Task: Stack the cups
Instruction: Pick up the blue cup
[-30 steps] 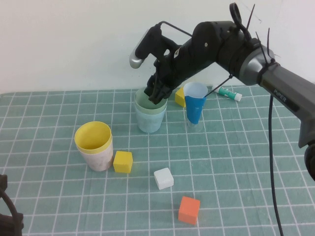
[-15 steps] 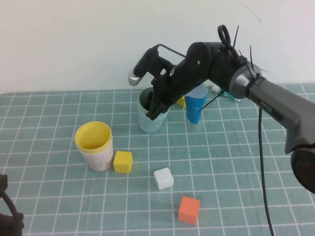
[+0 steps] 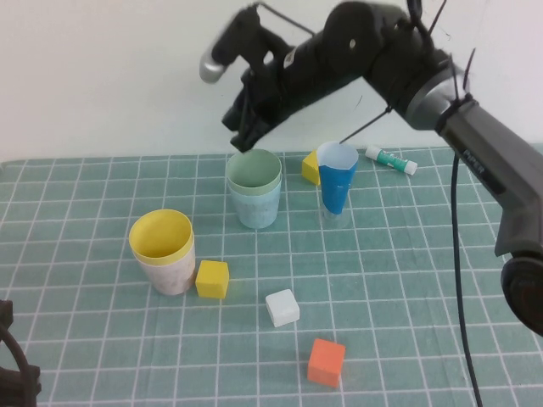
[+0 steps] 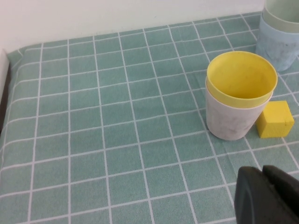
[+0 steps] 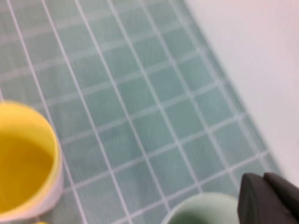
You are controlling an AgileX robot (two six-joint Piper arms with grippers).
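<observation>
Cups sit in two nested pairs on the desk (image 3: pixel 102 178): sage green cup (image 3: pixel 254 172) inside light blue cup (image 3: pixel 256 208) toward the back middle, yellow cup (image 3: pixel 160 235) inside pale pink cup (image 3: pixel 170 273) front left. Pairs are well apart.

My guess on handling: thin plastic tumblers, light, a bit flexy at the rim, smooth tapered walls so slippery. Best hold is one finger inside and one outside the rim, and lift a pair together by the outer cup's wall or the rim.

Right end effector (image 3: pixel 243 136) hangs just above and behind the green/blue pair, jaws fully closed, holding nothing. Right wrist view shows the green rim right below it and the yellow cup off to the side.

Left end effector (image 4: pixel 268 196) is parked high at the near left of the desk, closed tight, empty; its camera sees the yellow/pink pair.

Clutter: yellow block (image 3: pixel 212 279) just beside the pink cup, white block (image 3: pixel 282 307), orange block (image 3: pixel 326 362), dark blue cup (image 3: pixel 337 178) near the blue tumbler, second yellow block (image 3: pixel 310 167) behind, tube (image 3: pixel 391 159) at the back.

I'd say one stacking step is left: merge the two pairs.
</observation>
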